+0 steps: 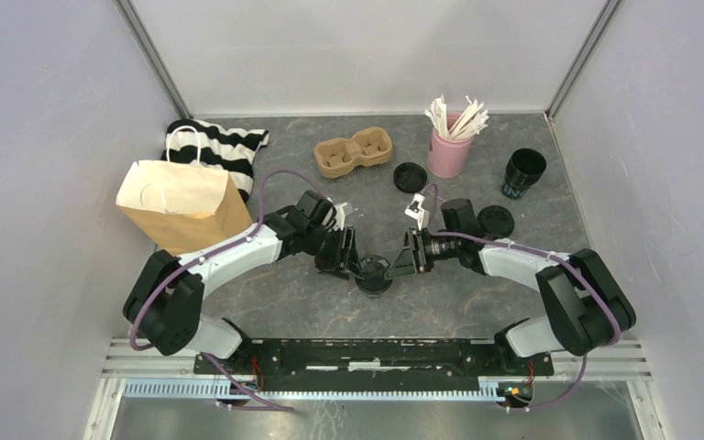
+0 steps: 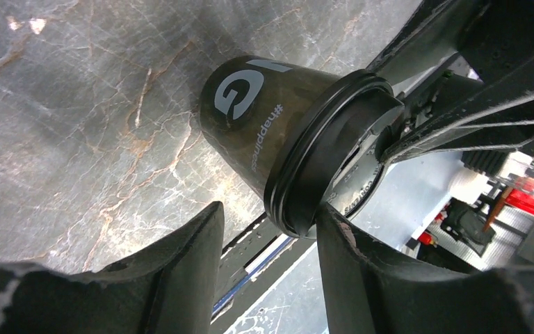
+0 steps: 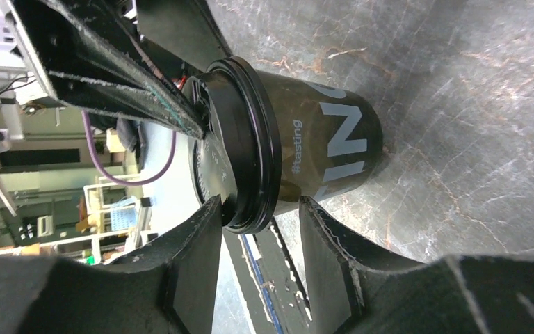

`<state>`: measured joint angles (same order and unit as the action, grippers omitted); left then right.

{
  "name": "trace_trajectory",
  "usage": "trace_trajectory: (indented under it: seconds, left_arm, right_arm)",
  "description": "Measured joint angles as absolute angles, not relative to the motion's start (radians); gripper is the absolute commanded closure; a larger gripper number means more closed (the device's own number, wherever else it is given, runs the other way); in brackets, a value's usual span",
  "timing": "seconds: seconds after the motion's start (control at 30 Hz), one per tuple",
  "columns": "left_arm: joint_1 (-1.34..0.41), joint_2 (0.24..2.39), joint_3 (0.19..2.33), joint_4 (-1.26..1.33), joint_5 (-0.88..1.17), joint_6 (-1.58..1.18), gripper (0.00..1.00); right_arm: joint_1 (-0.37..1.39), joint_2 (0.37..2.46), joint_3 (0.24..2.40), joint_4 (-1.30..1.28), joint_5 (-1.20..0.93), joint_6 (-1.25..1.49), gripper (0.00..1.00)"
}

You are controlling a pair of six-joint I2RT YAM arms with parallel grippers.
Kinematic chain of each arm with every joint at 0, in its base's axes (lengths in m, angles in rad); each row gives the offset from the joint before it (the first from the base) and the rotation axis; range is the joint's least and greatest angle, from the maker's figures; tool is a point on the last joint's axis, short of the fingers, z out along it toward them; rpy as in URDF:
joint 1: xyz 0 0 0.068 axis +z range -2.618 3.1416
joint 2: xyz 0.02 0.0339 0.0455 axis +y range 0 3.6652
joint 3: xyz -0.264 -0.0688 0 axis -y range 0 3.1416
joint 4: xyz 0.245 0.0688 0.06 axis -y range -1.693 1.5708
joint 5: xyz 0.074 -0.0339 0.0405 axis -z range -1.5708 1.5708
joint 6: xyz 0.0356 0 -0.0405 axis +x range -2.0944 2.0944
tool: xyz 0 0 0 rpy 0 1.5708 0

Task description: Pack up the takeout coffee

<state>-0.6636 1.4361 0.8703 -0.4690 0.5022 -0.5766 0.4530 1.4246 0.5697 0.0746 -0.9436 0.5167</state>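
A: Where does the coffee stand?

B: One small black disposable cup with pale lettering [image 1: 373,275] is upright on the grey marbled table [image 1: 302,307], at six o'clock from its middle, with its round black plastic lid [image 3: 247,139] seated. The second black cup [image 1: 523,172] sits lidless at two o'clock, with a loose black lid [image 1: 410,176] at one o'clock.

A: And the hands?

B: The left gripper [image 1: 357,266] is at the lidded cup's nine o'clock and the right gripper [image 1: 398,263] at its three. Each is roughly half spread, one finger [image 3: 195,264] above the lid's rim and the other below it beside the wall. Nothing is plainly pinched, and I can't tell whether any pad touches.

A: What worries you?

B: Two grips on one light cup. If one bites sooner or harder, it would likely shove the cup sideways and tip it. A squeeze under the rim could pop the lid or dent the thin wall. The fingertips also sit near each other across the lid — they could clash.

A: And the packing?

B: The brown pulp two-hole carrier [image 1: 354,154] is well apart at twelve o'clock and the tan paper bag [image 1: 183,203] at ten — a loose hold could fail on the way.
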Motion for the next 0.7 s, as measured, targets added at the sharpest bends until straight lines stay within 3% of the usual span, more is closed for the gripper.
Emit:
trace_trajectory:
  seconds: [0.17, 0.27, 0.4, 0.5, 0.7]
  left_arm:
    - [-0.632, 1.431, 0.803, -0.369, 0.576, -0.589, 0.44]
    - [-0.621, 1.431, 0.796, -0.351, 0.594, -0.596, 0.42]
    - [-0.621, 1.43, 0.816, -0.374, 0.583, -0.596, 0.42]
    - [-0.621, 1.436, 0.842, -0.406, 0.561, -0.595, 0.43]
    - [-0.621, 1.459, 0.867, -0.427, 0.559, -0.595, 0.44]
  right_arm:
    - [0.442, 1.484, 0.527, 0.207, -1.019, 0.555, 0.57]
    - [0.439, 1.496, 0.536, 0.215, -1.031, 0.564, 0.53]
    - [0.446, 1.454, 0.555, 0.162, -0.99, 0.544, 0.25]
    - [0.453, 1.448, 0.557, 0.151, -0.98, 0.549, 0.11]
    - [0.492, 1.448, 0.587, 0.043, -0.984, 0.477, 0.11]
